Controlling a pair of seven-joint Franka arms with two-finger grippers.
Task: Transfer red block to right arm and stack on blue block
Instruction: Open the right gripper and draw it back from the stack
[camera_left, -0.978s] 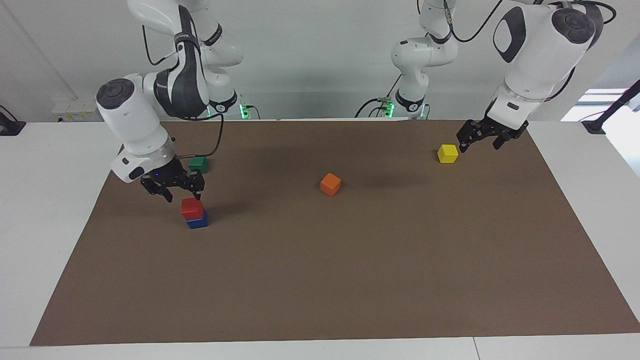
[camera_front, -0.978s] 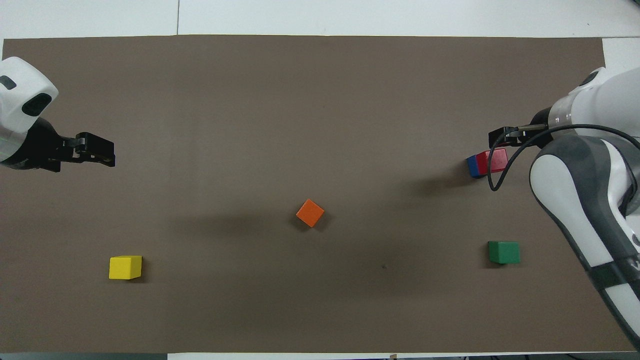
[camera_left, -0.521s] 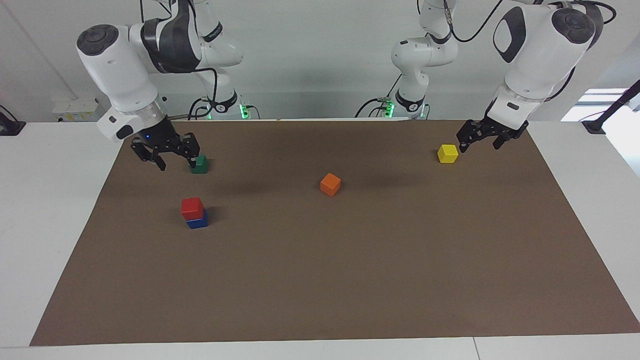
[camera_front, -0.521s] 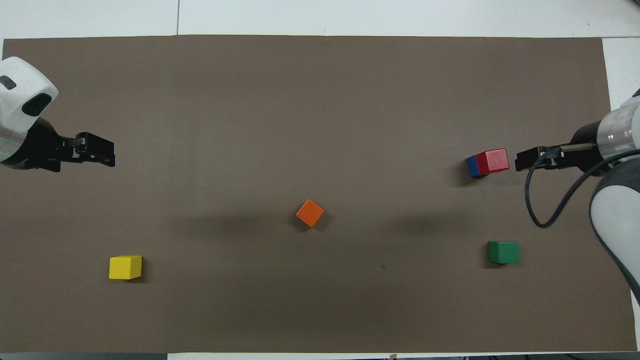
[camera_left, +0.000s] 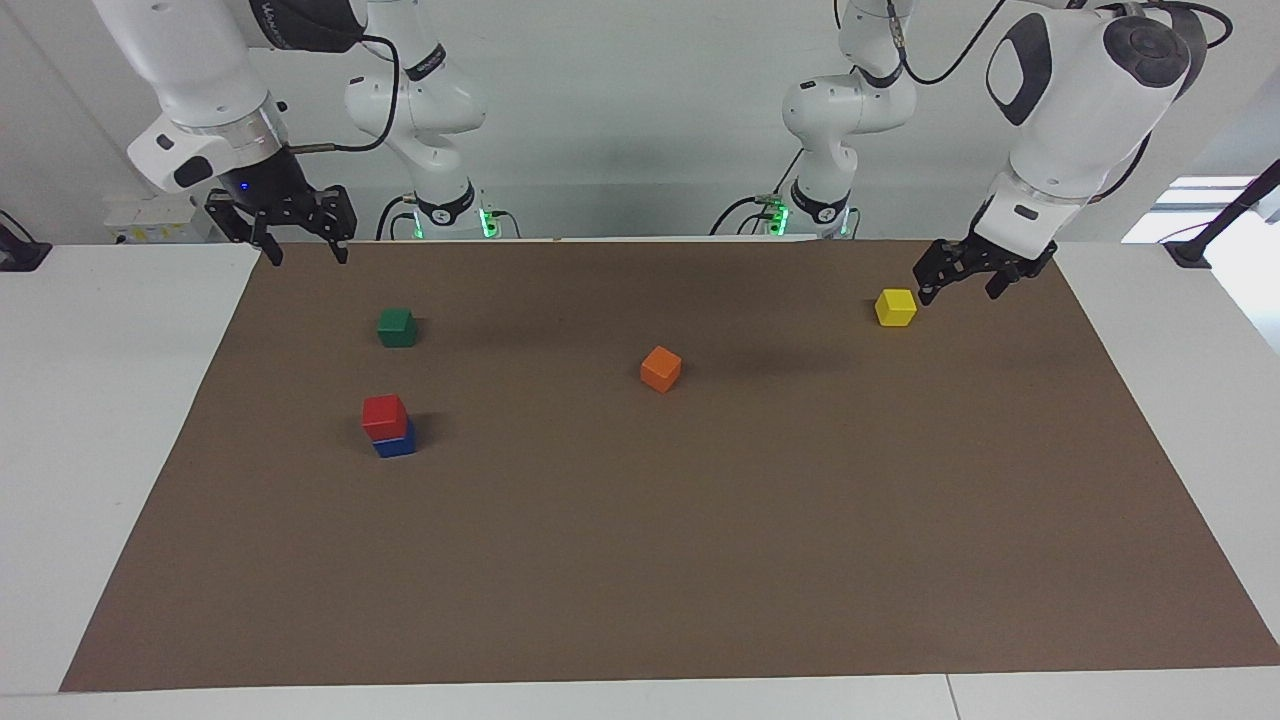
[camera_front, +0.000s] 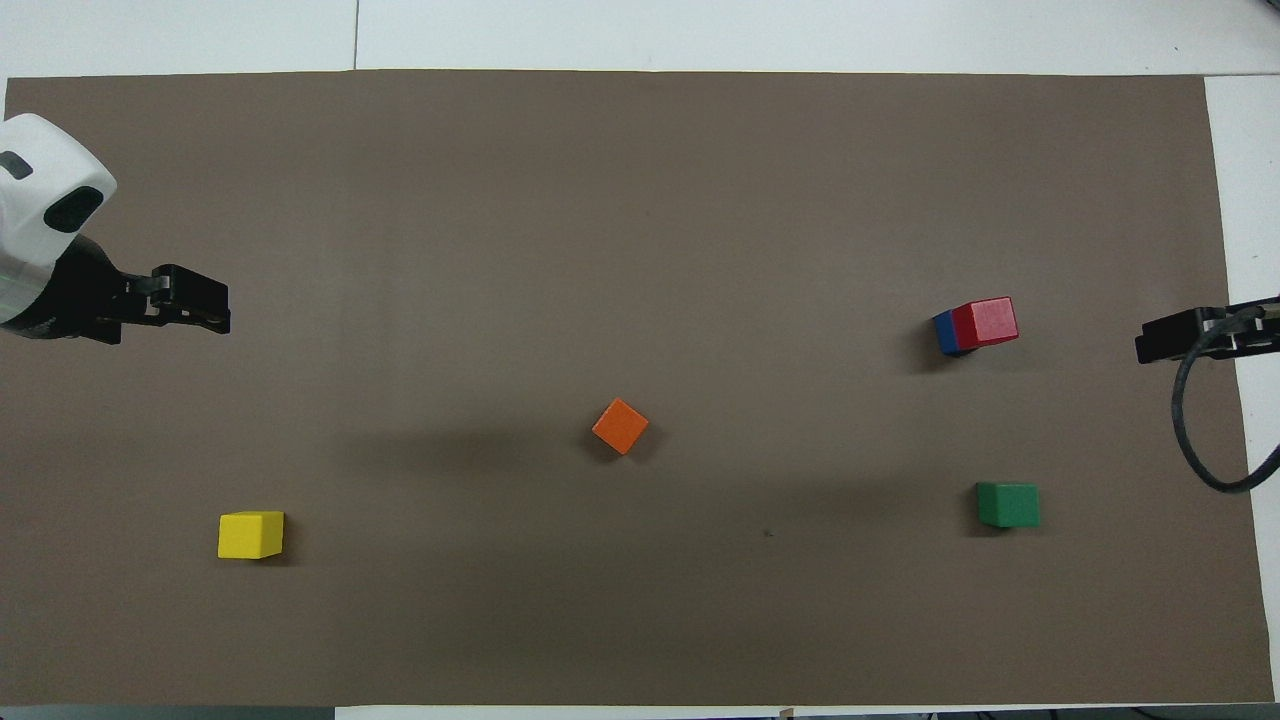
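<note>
The red block (camera_left: 384, 414) sits on top of the blue block (camera_left: 397, 443) on the brown mat, toward the right arm's end of the table. The stack also shows in the overhead view, red block (camera_front: 986, 321) over blue block (camera_front: 942, 333). My right gripper (camera_left: 302, 254), with a blue light at its wrist, is open and empty, raised high over the mat's side edge, well clear of the stack; it also shows in the overhead view (camera_front: 1166, 346). My left gripper (camera_left: 960, 290) is open and empty, waiting high over the mat.
A green cube (camera_left: 397, 327) lies nearer to the robots than the stack. An orange cube (camera_left: 660, 369) lies mid-mat. The brown mat (camera_left: 700, 560) covers most of the white table. In the overhead view: left gripper (camera_front: 195, 305), yellow cube (camera_front: 250, 535), green cube (camera_front: 1007, 504).
My right gripper, open just above the red block a second ago, has risen and drawn back toward its base, leaving the red block on the blue block. The left arm has not moved.
</note>
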